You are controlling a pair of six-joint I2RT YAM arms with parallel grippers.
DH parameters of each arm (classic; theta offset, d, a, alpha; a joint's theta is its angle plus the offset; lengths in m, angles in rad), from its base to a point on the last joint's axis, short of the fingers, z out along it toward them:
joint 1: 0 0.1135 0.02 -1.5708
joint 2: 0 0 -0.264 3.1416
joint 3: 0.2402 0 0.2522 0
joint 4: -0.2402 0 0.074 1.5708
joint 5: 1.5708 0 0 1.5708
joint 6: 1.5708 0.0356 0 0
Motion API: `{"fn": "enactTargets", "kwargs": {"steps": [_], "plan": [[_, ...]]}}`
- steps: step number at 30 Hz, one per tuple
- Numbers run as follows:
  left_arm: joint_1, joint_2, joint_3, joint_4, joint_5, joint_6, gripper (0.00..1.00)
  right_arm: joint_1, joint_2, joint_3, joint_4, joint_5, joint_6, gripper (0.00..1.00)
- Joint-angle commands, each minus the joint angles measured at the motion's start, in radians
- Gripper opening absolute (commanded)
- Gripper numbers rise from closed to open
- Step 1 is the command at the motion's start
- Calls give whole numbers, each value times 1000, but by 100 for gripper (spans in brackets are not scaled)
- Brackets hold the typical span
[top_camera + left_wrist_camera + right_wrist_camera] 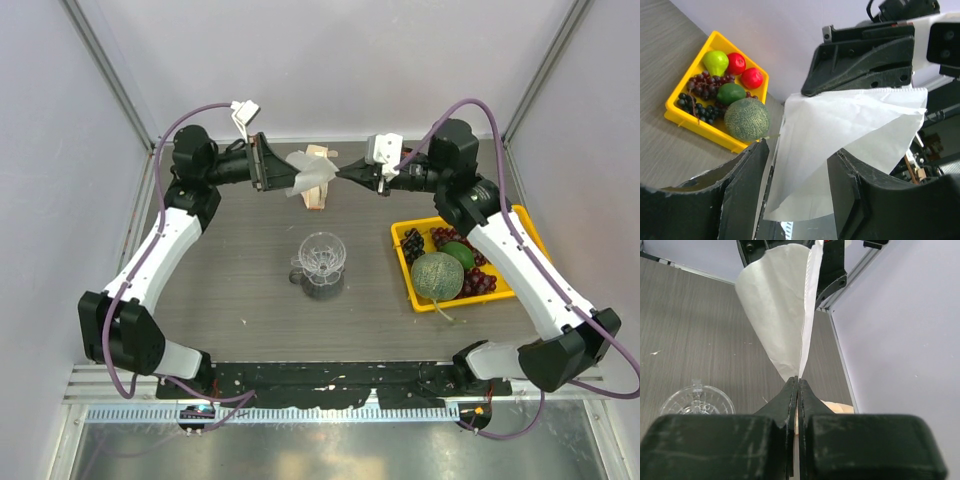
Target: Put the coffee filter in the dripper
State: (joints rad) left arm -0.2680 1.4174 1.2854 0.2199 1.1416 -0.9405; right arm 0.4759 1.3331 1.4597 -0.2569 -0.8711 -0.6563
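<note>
The white coffee filter hangs in the air over the back of the table, stretched between my two grippers. My right gripper is shut on its pointed end, and the right wrist view shows the paper fanning out from the closed tips. My left gripper is open, with its fingers spread on either side of the filter's wide end. The clear ribbed dripper stands at the table's middle, below and in front of the filter. It also shows in the right wrist view.
A beige pack of filters stands just behind and under the held filter. A yellow tray with a melon, grapes and other fruit sits on the right. It also shows in the left wrist view. Walls close the back and sides.
</note>
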Motion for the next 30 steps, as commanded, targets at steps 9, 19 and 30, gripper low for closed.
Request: {"fn": "enactTargets", "kwargs": {"steps": [9, 19, 30], "plan": [[33, 23, -34, 222, -28, -195, 54, 24, -48, -56, 232, 30, 34, 5], [33, 18, -31, 286, -45, -219, 0, 44, -8, -23, 191, 102, 18, 15], [24, -72, 210, -388, -595, 406, 0, -102, 20, 182, -1, 109, 533, 95]]}}
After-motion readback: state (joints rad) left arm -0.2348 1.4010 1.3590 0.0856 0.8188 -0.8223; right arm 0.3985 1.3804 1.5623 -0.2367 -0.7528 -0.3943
